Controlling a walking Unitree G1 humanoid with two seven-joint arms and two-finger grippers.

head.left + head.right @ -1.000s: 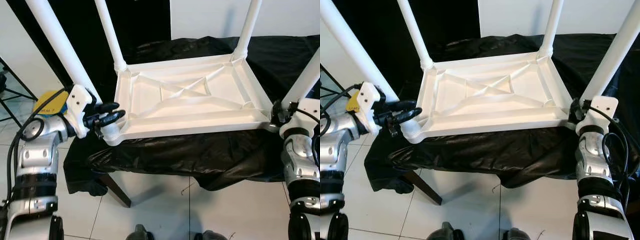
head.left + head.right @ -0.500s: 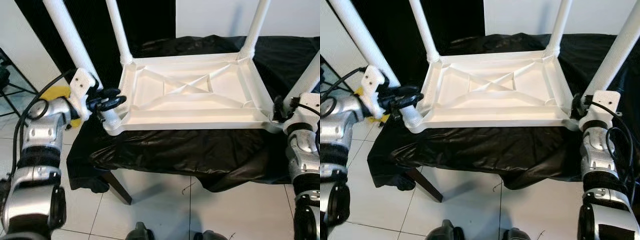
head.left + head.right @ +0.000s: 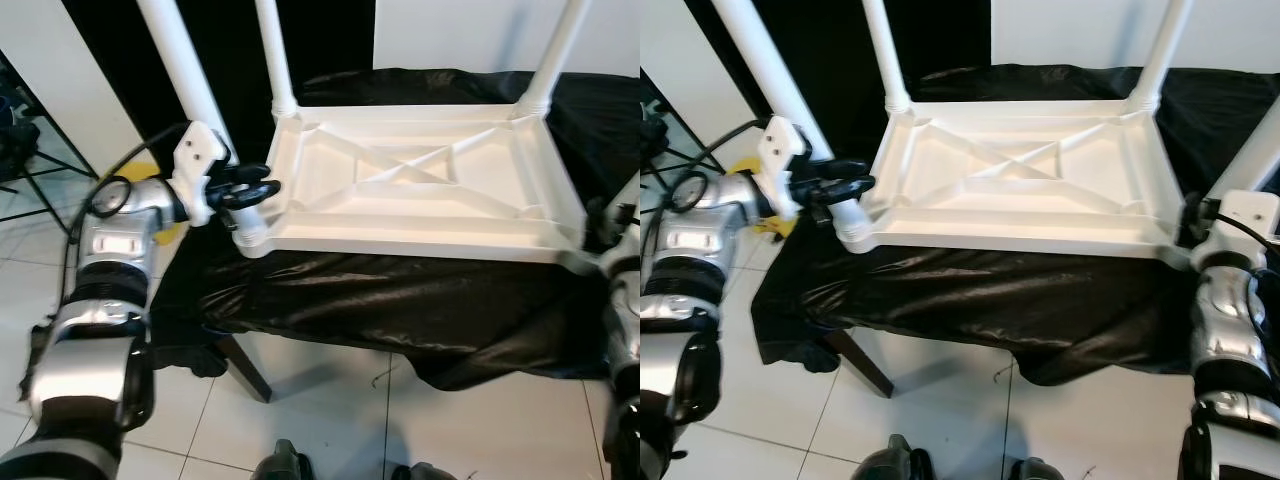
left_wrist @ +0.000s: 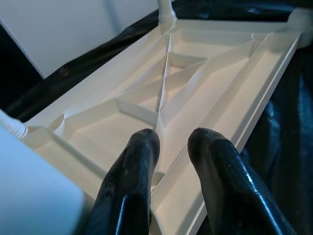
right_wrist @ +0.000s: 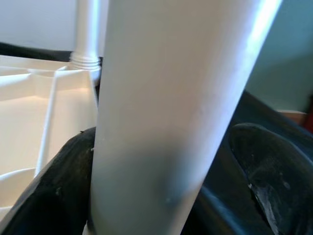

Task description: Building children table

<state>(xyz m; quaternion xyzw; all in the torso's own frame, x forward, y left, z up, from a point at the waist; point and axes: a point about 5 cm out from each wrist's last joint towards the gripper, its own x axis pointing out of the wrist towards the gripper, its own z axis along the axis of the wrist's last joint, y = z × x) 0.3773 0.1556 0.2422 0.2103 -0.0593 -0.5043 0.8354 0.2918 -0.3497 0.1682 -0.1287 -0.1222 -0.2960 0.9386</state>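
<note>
Tabletop (image 3: pixel 420 190), white plastic and turned underside up, lies on a black cloth (image 3: pixel 400 310) draped over a stand, its ribbed underside crossed by diagonal braces; four white legs rise from its corners, the near-left leg (image 3: pixel 185 75) at ten o'clock, the far-left leg (image 3: pixel 272 50) at eleven, the far-right leg (image 3: pixel 555 50) at one, the near-right leg (image 3: pixel 1250 160) at three; the left gripper (image 3: pixel 250 192) sits at the near-left corner, nine o'clock of the top, its two black fingers (image 4: pixel 132 181) slightly parted, clamped on nothing I can see; the right gripper (image 5: pixel 161 161) at the near-right corner has its fingers on either side of the near-right leg, open around it; white floor tiles (image 3: pixel 320 420) lie at six o'clock.
</note>
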